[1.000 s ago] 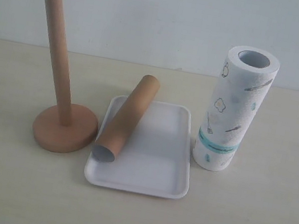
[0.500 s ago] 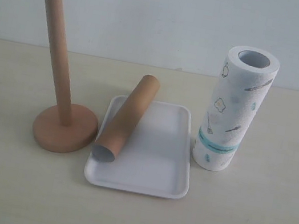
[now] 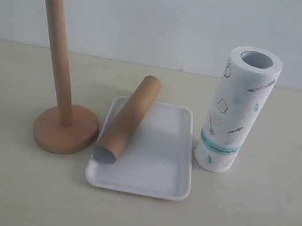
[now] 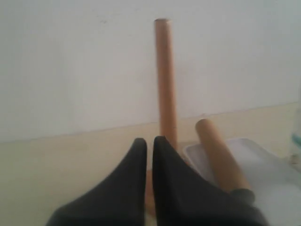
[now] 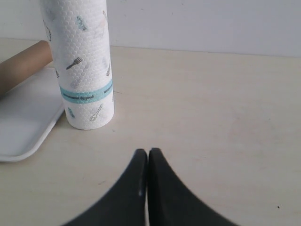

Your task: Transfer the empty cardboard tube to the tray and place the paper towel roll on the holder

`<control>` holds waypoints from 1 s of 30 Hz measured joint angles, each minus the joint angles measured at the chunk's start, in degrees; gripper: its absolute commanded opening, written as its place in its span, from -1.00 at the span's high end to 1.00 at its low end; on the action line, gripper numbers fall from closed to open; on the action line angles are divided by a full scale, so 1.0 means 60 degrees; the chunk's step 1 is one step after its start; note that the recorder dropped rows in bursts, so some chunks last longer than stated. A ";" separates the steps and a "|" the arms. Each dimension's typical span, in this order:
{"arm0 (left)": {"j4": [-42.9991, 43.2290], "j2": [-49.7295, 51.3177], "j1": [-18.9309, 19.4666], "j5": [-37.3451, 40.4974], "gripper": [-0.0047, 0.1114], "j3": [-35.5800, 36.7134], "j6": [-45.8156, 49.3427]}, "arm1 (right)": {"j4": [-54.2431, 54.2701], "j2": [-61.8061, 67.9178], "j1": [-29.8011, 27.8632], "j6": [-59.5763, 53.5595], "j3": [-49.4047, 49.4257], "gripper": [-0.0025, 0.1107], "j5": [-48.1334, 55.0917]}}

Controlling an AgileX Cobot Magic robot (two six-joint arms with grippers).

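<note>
A plain white wall [image 3: 168, 16] closes off the room behind the tray [image 3: 159, 167], bare and evenly lit. Under the tray lies a pale beige worktop [image 3: 248, 224] with a faint wood grain, meeting the wall in a straight line well behind the tray's far rim.

The tray is a shallow white rectangle with rounded corners, lying flat on the worktop. The holder [image 3: 56, 134] stands on the left of the tray, its round wooden base just beside the tray's left rim and its slim post bare.

The paper towel roll [image 3: 234, 113] stands on end on the worktop just beside the tray's right rim. Its teal band is near the bottom and its hollow core opens upward. Whether it touches the rim cannot be told.

The cardboard tube [image 3: 128, 119] lies in the tray along its left side. Its open grey end is near the tray's front left corner, and its other end reaches past the tray's far rim.

The left end effector [image 4: 149, 146] is closed, its black fingers pressed together and empty. It points toward the holder's post, with the tray and tube off to one side. The right end effector [image 5: 147, 155] is likewise closed on nothing and sits over bare worktop. It is on the roll's side of the tray, well apart from the tray's rim.
</note>
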 measured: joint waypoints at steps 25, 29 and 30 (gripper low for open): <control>0.0105 0.0000 0.2451 0.1245 0.85 0.0686 -0.0534 | 0.0000 0.0000 0.0000 0.0000 0.0000 0.96 0.0000; 0.0163 0.0000 0.2127 0.1355 0.85 0.0686 -0.0418 | 0.0000 0.0000 0.0000 0.0000 0.0000 0.96 0.0000; 0.0183 0.0000 0.2127 0.1355 0.85 0.0686 -0.0396 | 0.0000 0.0000 0.0000 0.0000 0.0000 0.96 0.0000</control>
